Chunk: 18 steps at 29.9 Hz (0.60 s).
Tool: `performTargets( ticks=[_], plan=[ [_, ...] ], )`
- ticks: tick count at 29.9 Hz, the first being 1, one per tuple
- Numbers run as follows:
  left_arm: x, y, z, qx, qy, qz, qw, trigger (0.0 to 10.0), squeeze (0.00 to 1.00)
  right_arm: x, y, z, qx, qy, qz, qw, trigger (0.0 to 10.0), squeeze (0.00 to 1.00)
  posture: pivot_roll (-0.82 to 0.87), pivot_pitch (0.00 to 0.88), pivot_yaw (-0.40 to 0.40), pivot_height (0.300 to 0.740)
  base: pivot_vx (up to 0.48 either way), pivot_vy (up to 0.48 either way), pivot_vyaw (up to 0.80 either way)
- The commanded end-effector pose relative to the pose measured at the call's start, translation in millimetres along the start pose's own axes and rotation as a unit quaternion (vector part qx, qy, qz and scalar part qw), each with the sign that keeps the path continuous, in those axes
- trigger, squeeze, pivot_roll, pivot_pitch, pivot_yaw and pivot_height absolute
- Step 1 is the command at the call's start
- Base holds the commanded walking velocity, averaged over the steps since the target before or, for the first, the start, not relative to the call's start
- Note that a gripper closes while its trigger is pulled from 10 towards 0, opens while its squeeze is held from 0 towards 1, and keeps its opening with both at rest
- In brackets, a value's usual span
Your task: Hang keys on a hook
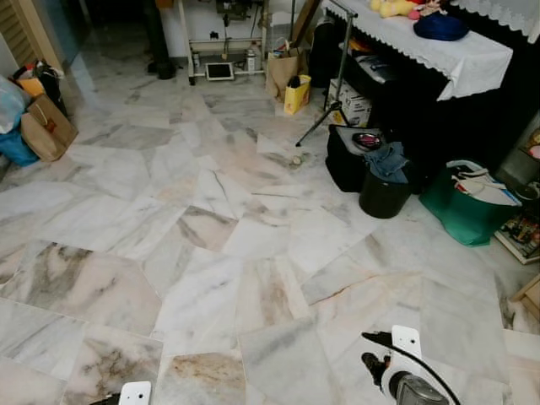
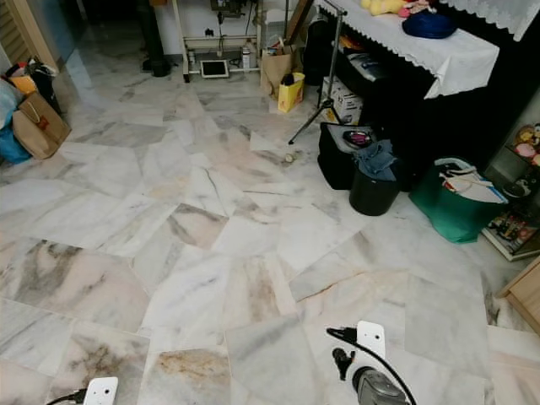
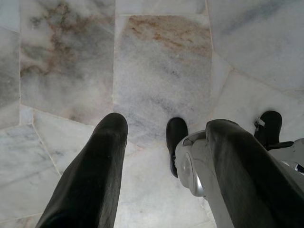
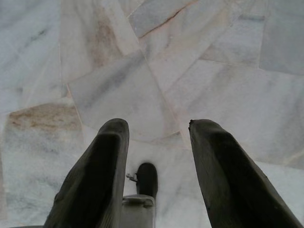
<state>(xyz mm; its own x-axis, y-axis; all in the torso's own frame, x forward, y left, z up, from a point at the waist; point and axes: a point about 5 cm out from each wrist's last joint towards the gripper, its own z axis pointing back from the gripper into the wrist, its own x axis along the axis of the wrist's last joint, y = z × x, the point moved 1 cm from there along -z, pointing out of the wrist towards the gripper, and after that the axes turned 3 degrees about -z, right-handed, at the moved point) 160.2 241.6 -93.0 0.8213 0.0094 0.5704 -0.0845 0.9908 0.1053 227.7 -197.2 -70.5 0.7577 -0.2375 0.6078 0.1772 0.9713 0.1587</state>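
Apparently early | left gripper [image 3: 161, 130] and right gripper [image 4: 159, 126] were held spread and empty over marble floor [image 1: 211, 253] | keys and hook could not be made out | task judged not begun: locating, grasping, hanging all left.

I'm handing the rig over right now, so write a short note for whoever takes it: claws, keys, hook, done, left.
Left claw: open, holding nothing, hanging over the marble floor.
Right claw: open, also holding nothing, low at the robot's side.
Keys and hook: I cannot make out either. Ahead are a cloth-covered table, a black bucket and a green bag.
Done: nothing.
Left: find the keys, pick them up, find the hook, hang them.
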Motion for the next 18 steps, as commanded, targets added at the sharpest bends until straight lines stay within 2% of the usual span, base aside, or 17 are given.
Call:
performTargets(
  ticks=[1,11,18],
  plan=[
    [-2.9,-0.9,0.4,0.003,0.004,0.009,1.000,10.0,0.00,0.9,-2.2,0.2,-0.004,0.001,-0.001,1.000,10.0,0.00,0.05,0.000,-0.059,0.729,0.000,0.000,-0.79],
    [-1.5,0.5,0.5,0.000,-0.001,0.012,1.000,10.0,0.00,-1.4,0.3,-0.1,-0.001,0.007,-0.002,1.000,10.0,0.00,0.04,0.000,-0.043,0.729,0.000,0.000,-0.79],
    [-0.8,0.4,0.4,-0.005,-0.001,-0.002,1.000,10.0,0.00,-2.0,0.5,-0.1,-0.001,0.010,0.000,1.000,10.0,0.00,0.04,0.000,-0.042,0.729,0.000,0.000,-0.79]
  ],
)
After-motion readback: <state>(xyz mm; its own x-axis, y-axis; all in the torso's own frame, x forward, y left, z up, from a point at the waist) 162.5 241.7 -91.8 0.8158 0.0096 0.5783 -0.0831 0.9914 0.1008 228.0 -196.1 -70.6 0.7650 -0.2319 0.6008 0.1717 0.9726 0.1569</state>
